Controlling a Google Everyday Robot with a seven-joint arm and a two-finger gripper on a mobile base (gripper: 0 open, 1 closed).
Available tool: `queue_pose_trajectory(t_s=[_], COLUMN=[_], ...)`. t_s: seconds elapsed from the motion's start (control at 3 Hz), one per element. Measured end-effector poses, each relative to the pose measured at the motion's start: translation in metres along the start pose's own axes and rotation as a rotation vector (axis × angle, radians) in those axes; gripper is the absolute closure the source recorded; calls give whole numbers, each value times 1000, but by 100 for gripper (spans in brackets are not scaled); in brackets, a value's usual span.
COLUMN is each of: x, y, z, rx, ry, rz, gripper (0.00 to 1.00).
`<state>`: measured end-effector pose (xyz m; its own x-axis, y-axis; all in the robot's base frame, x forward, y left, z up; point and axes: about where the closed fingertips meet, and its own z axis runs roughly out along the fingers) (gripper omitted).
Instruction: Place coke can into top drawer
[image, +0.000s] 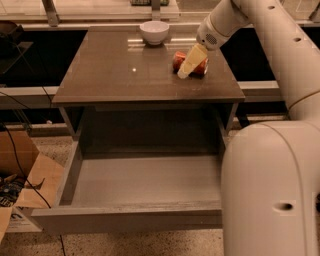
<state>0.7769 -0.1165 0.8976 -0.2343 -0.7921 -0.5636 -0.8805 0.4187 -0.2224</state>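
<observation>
The coke can (180, 60) lies on its side on the brown-grey cabinet top (125, 75), toward the back right. My gripper (187, 67) reaches down over the can from the right, its pale fingers (192, 59) covering the can's middle. The top drawer (145, 180) is pulled fully open below the cabinet top, and its lighter grey floor holds nothing. My arm (270, 150) fills the right side of the view and hides the drawer's right end.
A white bowl (154, 32) stands at the back of the cabinet top, left of the can. An open cardboard box (22, 185) with cables lies on the floor at the left. A rail runs behind the cabinet.
</observation>
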Motion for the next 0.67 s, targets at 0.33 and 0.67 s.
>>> queue_pose_trajectory(t_s=[0.33, 0.67], x=[11, 33], y=[-13, -19], z=[18, 39], rx=[-13, -39], ry=[-1, 31], rz=[34, 73], gripper=[0, 4])
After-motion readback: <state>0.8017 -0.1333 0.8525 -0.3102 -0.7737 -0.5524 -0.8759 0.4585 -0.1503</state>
